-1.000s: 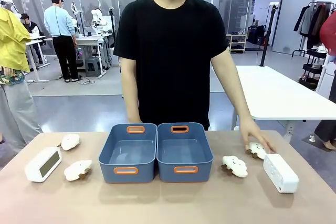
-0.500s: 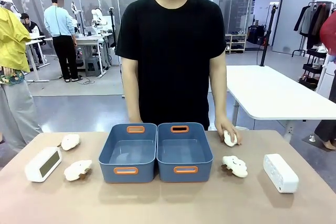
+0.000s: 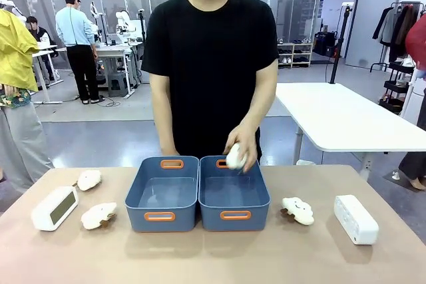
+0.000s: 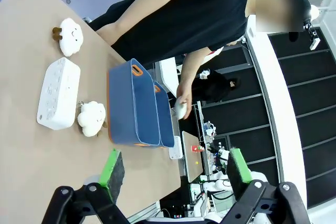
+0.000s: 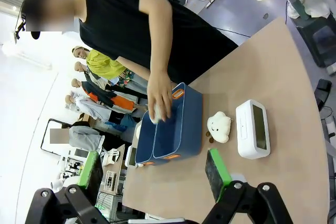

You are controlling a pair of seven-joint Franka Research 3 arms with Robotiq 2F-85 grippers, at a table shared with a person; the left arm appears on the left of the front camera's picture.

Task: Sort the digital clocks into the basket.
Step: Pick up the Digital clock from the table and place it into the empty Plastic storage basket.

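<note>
Person's hand (image 3: 245, 144) with 1 cloud plush (image 3: 233, 157), from the table's (image 3: 319, 257) right side to above the right-hand blue bin (image 3: 213, 218)

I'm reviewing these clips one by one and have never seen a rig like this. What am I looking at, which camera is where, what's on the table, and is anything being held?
This is a two-armed robot sharing a table with a person. The front picture looks across the table from the robot's side. The other two come from a camera on each wrist, looking along that arm's fingers. They show the left gripper and the right gripper, both open and empty. On the table stand the left bin and the right bin, blue and side by side. Towards the table's ends lie the left clock and the right clock. Three cloud plush toys lie loose. The person's hand holds a fourth plush toy above the right bin.
</note>
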